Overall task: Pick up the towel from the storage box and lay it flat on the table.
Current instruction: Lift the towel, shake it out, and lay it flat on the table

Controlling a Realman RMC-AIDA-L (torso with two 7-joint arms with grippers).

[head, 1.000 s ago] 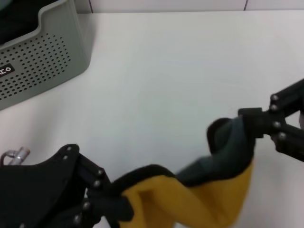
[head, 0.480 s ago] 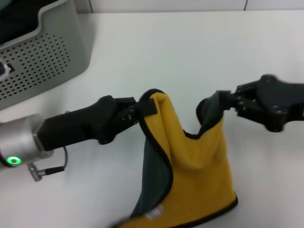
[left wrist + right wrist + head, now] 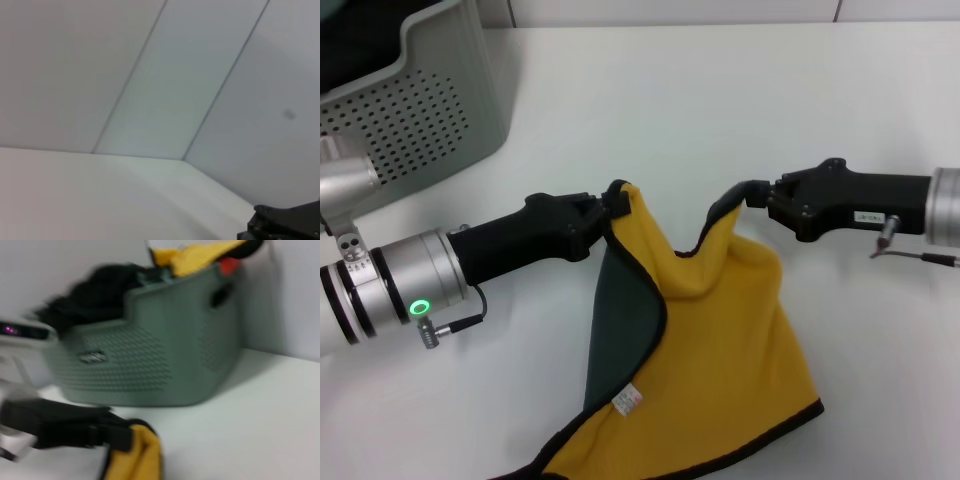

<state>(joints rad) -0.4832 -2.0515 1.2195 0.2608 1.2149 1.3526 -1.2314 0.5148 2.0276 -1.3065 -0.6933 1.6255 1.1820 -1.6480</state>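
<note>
The mustard-yellow towel [image 3: 720,340] with black trim and a grey underside hangs between my two grippers, its lower part resting on the white table [image 3: 700,120]. My left gripper [image 3: 612,212] is shut on one top corner. My right gripper [image 3: 752,195] is shut on the other top corner. The cloth sags between them and one side folds over, showing the grey face. The grey perforated storage box [image 3: 410,110] stands at the far left. In the right wrist view the box [image 3: 150,355] holds more cloths, and the towel corner [image 3: 137,455] shows by the left gripper.
The box in the right wrist view holds dark and yellow cloths [image 3: 195,255] heaped above its rim. A white label [image 3: 628,401] shows on the towel's folded side. The table's far edge meets a wall [image 3: 670,10].
Both grippers have moved forward over the table and closer together, lowering the towel. Its lower part now lies spread on the table instead of hanging bunched near the front edge.
</note>
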